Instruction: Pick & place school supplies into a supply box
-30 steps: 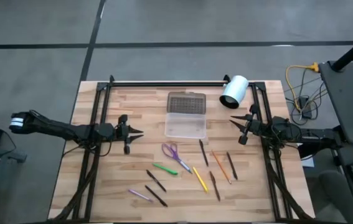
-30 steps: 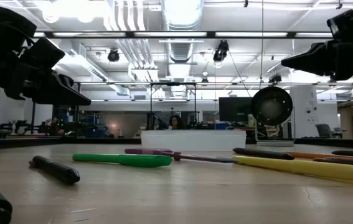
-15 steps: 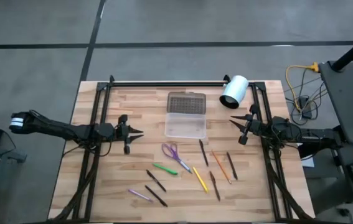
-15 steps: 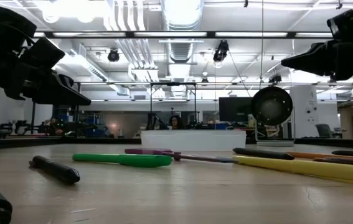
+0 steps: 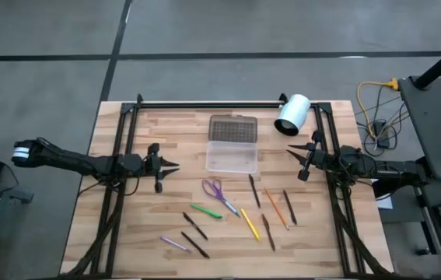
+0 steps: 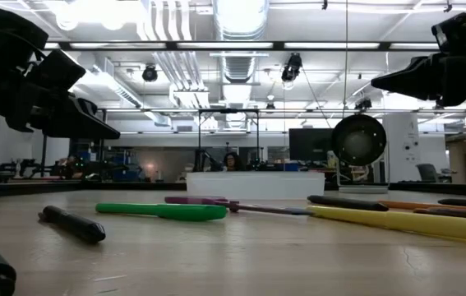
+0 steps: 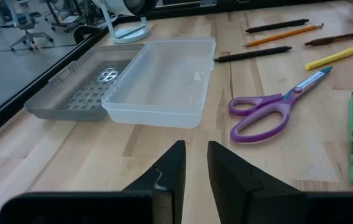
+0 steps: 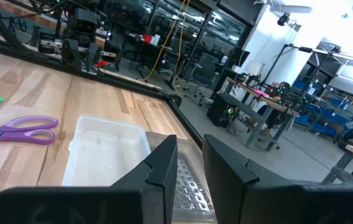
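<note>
Landmark: the supply box (image 5: 232, 155) is lying open on the wooden table (image 5: 127, 233), its clear tray empty and its grey dotted lid (image 5: 232, 127) folded flat on the far side.
Purple pencil (image 5: 175, 244): lying nearest the table's front edge, well to the front-left of the box.
Black pens (image 5: 194, 225): two are lying beside the purple pencil, front-left of the box.
Green marker (image 5: 205, 211): lying in front of the box, slightly left.
Yellow pencil (image 5: 249, 223): lying in front of the box, slightly right.
Brown and orange pencils (image 5: 275, 208): lying front-right of the box.
Scissors (image 5: 216, 190): purple-handled, lying just in front of the box, apart from it.
Left gripper (image 5: 165, 166): hovering left of the box, pointing toward it, its fingers (image 7: 173, 171) standing a narrow gap apart and holding nothing.
Right gripper (image 5: 294, 155): hovering right of the box, pointing toward it, its fingers (image 8: 164, 163) likewise narrowly parted and holding nothing.
White cylinder (image 5: 292, 114): lying beyond the box, to its right.
</note>
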